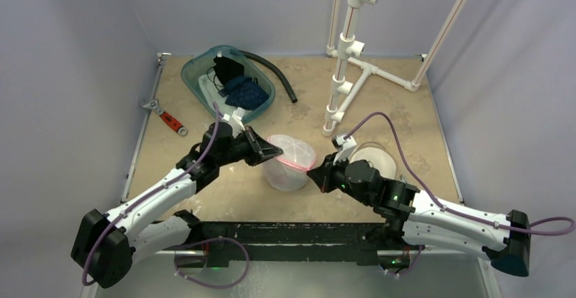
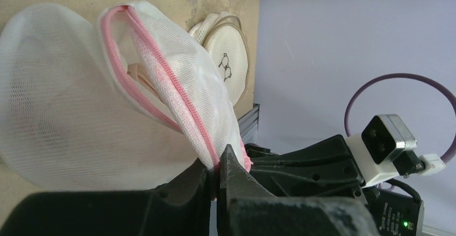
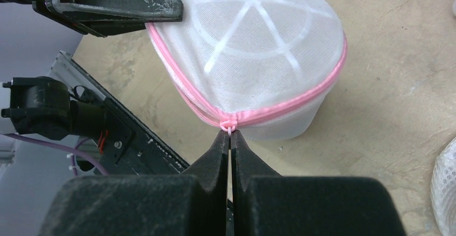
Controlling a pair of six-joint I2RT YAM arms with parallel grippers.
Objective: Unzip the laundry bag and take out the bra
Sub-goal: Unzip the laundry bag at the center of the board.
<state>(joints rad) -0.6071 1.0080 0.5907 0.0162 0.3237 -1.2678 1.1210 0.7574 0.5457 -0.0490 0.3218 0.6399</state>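
The laundry bag (image 1: 293, 169), a round white mesh bag with a pink zipper, stands at the table's middle. My left gripper (image 1: 277, 153) is shut on the bag's pink zipper edge (image 2: 207, 139) at its left side. On the right side, my right gripper (image 3: 229, 135) is shut on the small pink zipper pull (image 3: 228, 123). In the left wrist view the zipper gapes along part of the rim and something pale beige (image 2: 141, 76) shows in the gap. The bra itself is hidden inside the mesh.
A teal basin (image 1: 197, 67) with dark clothes sits at the back left, a black hose (image 1: 275, 74) beside it. A red-handled wrench (image 1: 168, 117) lies at the left edge. A white pipe rack (image 1: 346, 60) stands at the back. A white padded round item (image 1: 378, 157) lies by the right arm.
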